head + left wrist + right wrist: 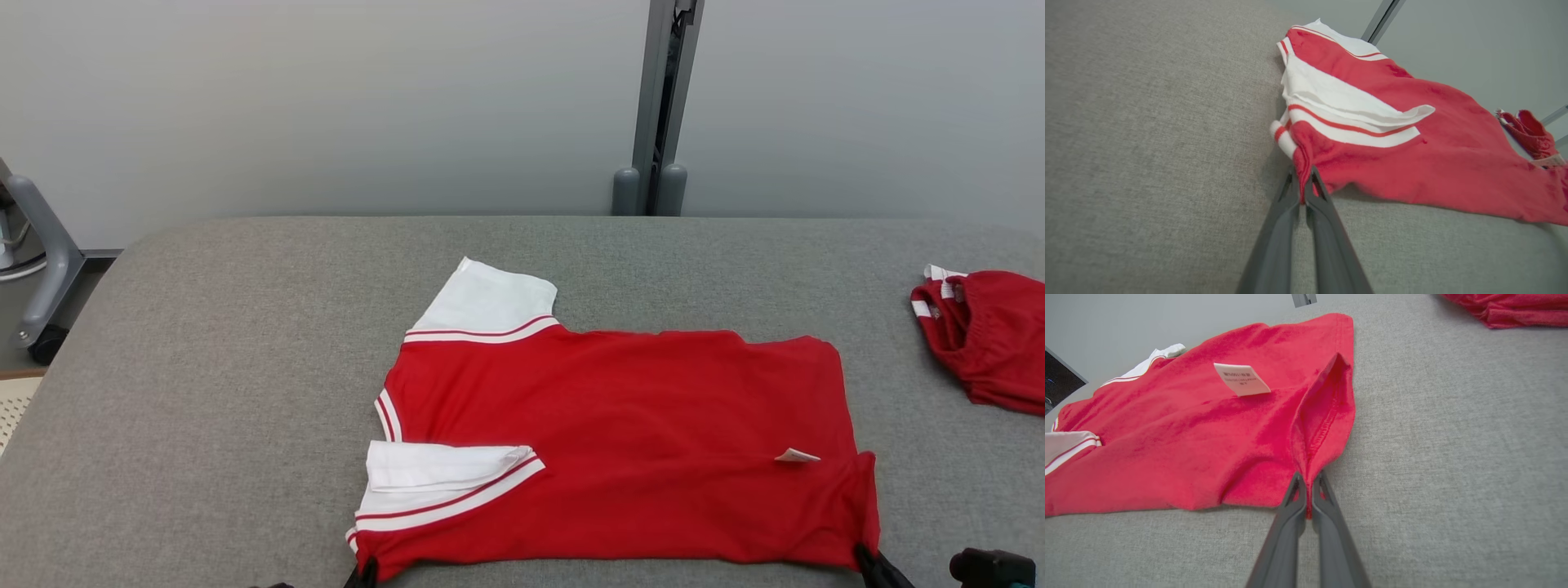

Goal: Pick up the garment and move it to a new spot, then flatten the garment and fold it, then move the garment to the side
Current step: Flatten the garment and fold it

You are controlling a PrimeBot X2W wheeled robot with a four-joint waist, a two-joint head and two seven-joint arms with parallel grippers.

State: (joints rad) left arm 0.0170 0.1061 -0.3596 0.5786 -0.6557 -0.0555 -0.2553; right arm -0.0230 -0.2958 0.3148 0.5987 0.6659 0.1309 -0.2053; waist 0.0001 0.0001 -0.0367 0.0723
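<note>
Head view puts the red garment (620,433) spread near the middle of the grey surface (204,367), lying sideways to me: collar end to my left, hem to my right, its long near edge at the bottom of the frame. My left fingers (1280,228) are clamped on the near corner by the white-striped shoulder. My right fingers (1288,531) are pinched tight on the near hem corner, where the cloth bunches into a ridge.

I judge the pick-up and relocation done and the flattening mostly done. The body lies smooth, but the near white sleeve (441,474) is doubled over onto the red and the far sleeve (490,302) sticks out. The near side of the body is already folded over onto the rest, so more folding and the move to the side are left.

A second red garment (984,339) sits crumpled well apart at the right edge. A small white care label (1241,378) lies on the cloth; its print is too fine to read, and I see no brand or other lettering.
</note>
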